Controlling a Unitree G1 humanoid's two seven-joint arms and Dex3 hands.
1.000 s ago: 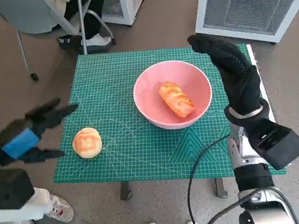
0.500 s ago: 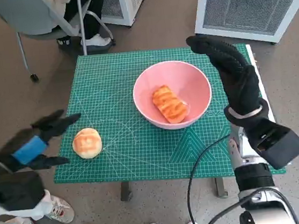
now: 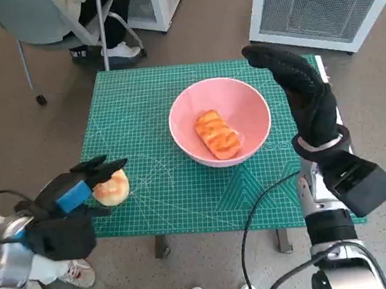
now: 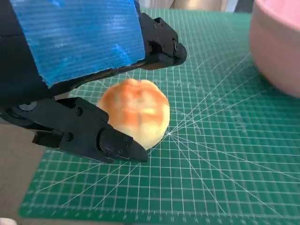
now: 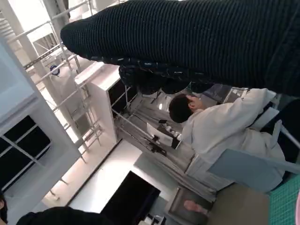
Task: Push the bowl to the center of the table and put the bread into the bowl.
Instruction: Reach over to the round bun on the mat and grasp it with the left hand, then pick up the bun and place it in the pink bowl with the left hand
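Left hand [image 3: 73, 195] low, fingers spread apart — right hand [image 3: 298, 84] raised, fingers extended.

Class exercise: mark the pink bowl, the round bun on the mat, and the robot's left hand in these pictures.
pink bowl [image 3: 250, 110]: head view, bare inner wall.
round bun [image 4: 136, 110]: left wrist view, middle of its browned top.
left hand [image 3: 69, 193]: head view, blue tape on its back.

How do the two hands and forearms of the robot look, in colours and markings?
The left hand is black with blue tape over its back. The right hand wears a black knitted glove. Both forearms are pale, and a black cable runs beside the right one.
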